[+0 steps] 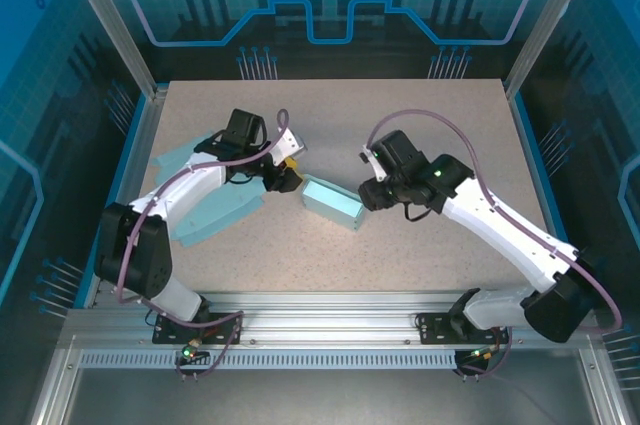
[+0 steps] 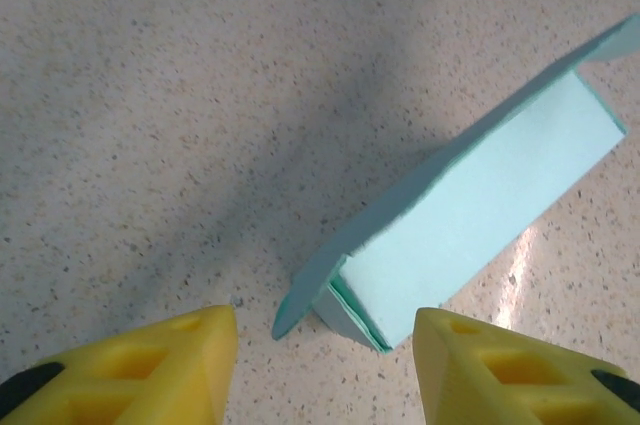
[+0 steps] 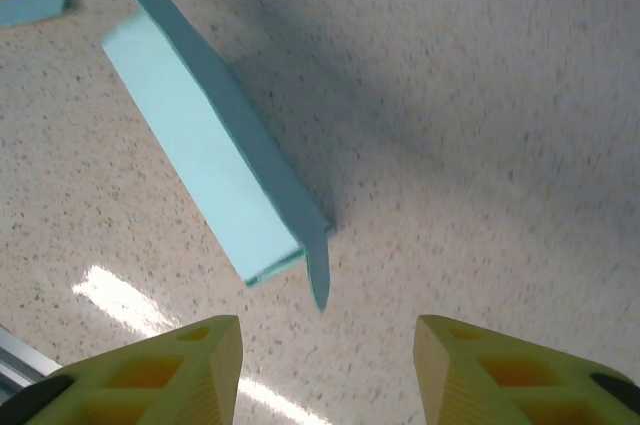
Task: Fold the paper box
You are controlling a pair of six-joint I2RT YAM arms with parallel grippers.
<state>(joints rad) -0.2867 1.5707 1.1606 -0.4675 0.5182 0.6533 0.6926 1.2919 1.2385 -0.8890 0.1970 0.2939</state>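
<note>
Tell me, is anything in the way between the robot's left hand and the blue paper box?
No, nothing visible. The left hand is open and faces the paper box, with just a little bare table between them.

You have the paper box (image 1: pixel 332 203) lying mid-table (image 1: pixel 450 115), between the left gripper (image 1: pixel 287 178) just beside its left end and the right gripper (image 1: pixel 370 195) near its right end. Flat sheets (image 1: pixel 215 213) lie further left, under the left arm (image 1: pixel 190 185).

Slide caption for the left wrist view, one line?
Left pincer open just short of the light-blue paper box lying on the speckled table, one end flap sticking out.
</note>
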